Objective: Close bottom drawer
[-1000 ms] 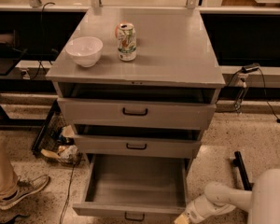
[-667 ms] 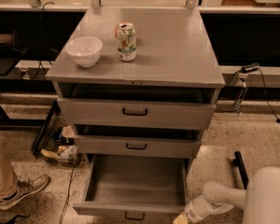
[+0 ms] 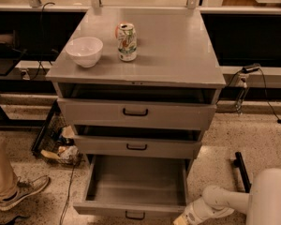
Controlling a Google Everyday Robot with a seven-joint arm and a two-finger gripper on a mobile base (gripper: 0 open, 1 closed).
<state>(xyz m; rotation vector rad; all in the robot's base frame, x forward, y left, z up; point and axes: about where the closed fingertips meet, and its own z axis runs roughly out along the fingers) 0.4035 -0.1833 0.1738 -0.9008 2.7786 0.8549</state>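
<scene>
The bottom drawer (image 3: 136, 182) of the grey metal cabinet stands pulled far out, its plain grey tray bare inside. Its slim front panel (image 3: 131, 209) with a small black bar handle (image 3: 135, 215) sits at the bottom edge of the camera view. The middle drawer (image 3: 136, 146) and the top drawer (image 3: 136, 112) above it are each pulled out a little. My gripper (image 3: 183, 219) is at the end of the white arm, low at the bottom right, just beside the right front corner of the bottom drawer; its fingers are cut off by the frame edge.
On the cabinet top (image 3: 178, 50) stand a white bowl (image 3: 84, 51) and a drink can (image 3: 126, 42). A person's leg and shoe (image 3: 18, 191) are at the bottom left. A wire basket with clutter (image 3: 56, 142) lies left of the cabinet. Cables (image 3: 253, 78) hang at the right.
The white arm has shifted slightly right and lower at the bottom right. The bottom drawer has moved in slightly; the other drawers, bowl and can have not moved.
</scene>
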